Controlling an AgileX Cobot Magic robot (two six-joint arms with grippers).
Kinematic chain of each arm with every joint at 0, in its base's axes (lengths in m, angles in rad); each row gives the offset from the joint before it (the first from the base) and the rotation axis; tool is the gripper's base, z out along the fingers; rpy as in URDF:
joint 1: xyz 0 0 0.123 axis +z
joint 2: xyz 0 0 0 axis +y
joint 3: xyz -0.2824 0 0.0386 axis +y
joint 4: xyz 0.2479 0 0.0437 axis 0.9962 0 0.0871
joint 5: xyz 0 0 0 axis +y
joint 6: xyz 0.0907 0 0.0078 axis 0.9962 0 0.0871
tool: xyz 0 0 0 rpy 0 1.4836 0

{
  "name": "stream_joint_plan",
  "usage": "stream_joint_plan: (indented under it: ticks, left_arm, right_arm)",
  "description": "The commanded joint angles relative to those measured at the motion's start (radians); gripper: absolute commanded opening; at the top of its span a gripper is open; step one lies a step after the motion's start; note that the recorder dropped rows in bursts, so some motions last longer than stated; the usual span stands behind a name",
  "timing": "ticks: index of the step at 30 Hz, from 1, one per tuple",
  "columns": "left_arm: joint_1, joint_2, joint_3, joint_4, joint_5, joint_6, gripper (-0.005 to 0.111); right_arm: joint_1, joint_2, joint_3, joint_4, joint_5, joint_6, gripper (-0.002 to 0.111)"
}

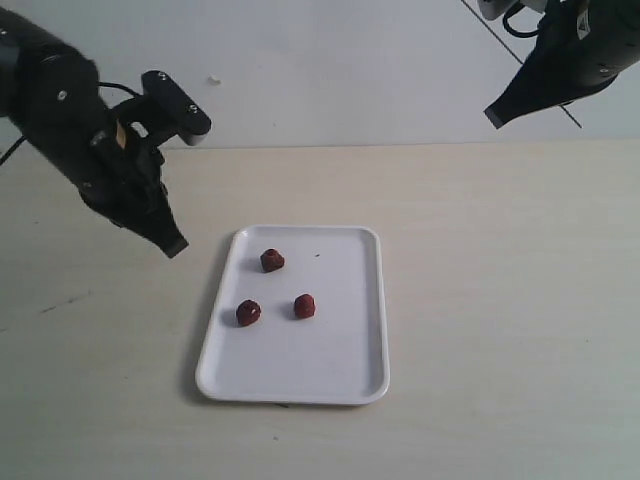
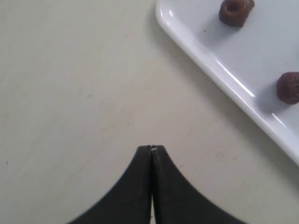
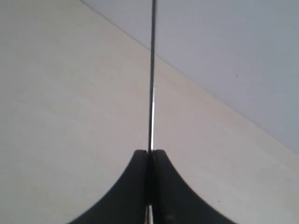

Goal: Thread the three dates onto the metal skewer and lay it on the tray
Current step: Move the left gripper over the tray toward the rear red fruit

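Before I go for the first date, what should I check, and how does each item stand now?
1. Grip on the skewer: ok, the right hand is shut on it.
2. Free end of the skewer: cannot tell, it runs out of the right wrist view.
3. Three dates reachable: ok, all lie apart on the tray.
4. The left hand ready to pick: not ok, shut, beside the tray.
5. Dates threaded: not ok, none yet.

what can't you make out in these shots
- metal skewer: its far end runs off the right wrist view's edge; in the exterior view it runs out of the top of the picture beyond the right end effector.
- third date: outside the left wrist view, which catches only two dates.
- dark speck on the tray: too small to identify.
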Motion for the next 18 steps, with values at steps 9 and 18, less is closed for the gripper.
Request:
stream_joint_plan:
  ticks: [9,18]
  left_arm:
    - [-0.016,0.227,-0.375,-0.373,0.172,-0.079,0.000]
    - [-0.016,0.347,-0.466,-0.586,0.174,-0.070,0.004]
  right_arm:
    - [-0.005,-0.001,0.003,0.028,-0.019,-0.002,0.000]
    - [-0.005,-0.001,0.003,0.043,-0.019,-0.005,0.000]
